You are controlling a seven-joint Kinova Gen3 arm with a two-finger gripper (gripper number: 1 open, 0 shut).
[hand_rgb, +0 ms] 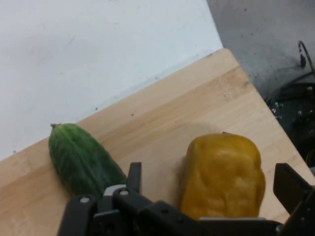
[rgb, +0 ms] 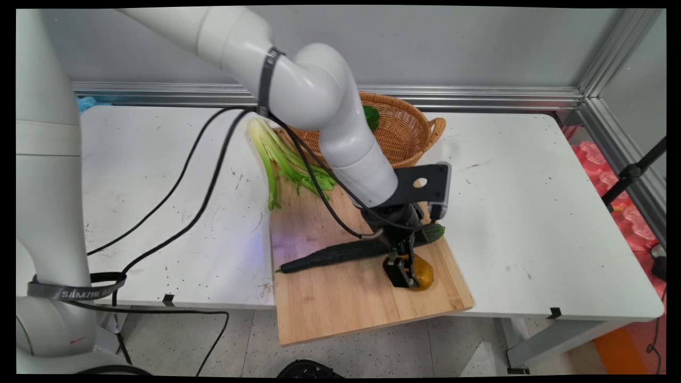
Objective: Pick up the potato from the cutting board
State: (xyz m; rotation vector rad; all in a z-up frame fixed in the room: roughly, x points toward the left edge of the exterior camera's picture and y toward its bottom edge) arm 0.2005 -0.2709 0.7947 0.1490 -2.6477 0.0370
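- The pincer [rgb: 408, 271] is low over the bamboo cutting board [rgb: 340, 303], its fingers spread wide, one on each side of a yellow bell pepper [rgb: 422, 272].
- In the hand view the pepper [hand_rgb: 224, 174] fills the space between the left finger [hand_rgb: 134, 177] and the right finger [hand_rgb: 290, 186]; a gap shows on each side, so the fingers are apart and not clamped on it. Whether either pad touches the pepper cannot be told.
- The pepper lies on the board near its right near corner.
- A dark green cucumber [rgb: 346, 250] lies across the board just behind the pepper. The pincer's linkage hides its middle part in the main view, and only its stem end [hand_rgb: 81, 157] shows in the hand view.
- Celery lies at the board's far left corner, partly on the white surface [rgb: 532, 213]; the arm and black cables [rgb: 207, 175] cross over it.
- A wicker basket [rgb: 409, 133] stands behind the board; the arm hides part of it, and something green inside is only partly seen.
- The board's near edge juts past the surface's edge.
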